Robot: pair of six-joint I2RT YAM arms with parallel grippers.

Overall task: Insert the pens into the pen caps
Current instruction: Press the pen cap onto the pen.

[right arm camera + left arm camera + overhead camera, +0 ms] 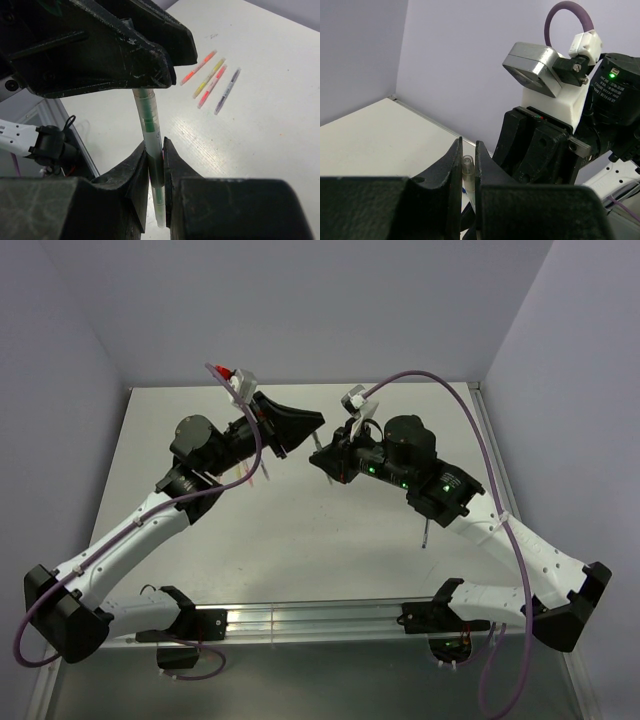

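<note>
Right hand [156, 150] clamped on the green-clear pen [150, 120], left hand [468, 150] clamped on a pale cap [468, 165], both hung over the table [260, 125] toward its far edge, four more pens [208, 78] lay together on it.

Top view: left gripper [295, 435] & right gripper [325, 458] tip to tip at frame centre, over table [330, 540]; lone pen [425, 536] on table, lower right. Right wrist view: held pen [149, 115] betw its fingers; 4 pens [209, 78] side by side on table, upper right. Left wrist view: cap [468, 165] betw its fingers.
</note>
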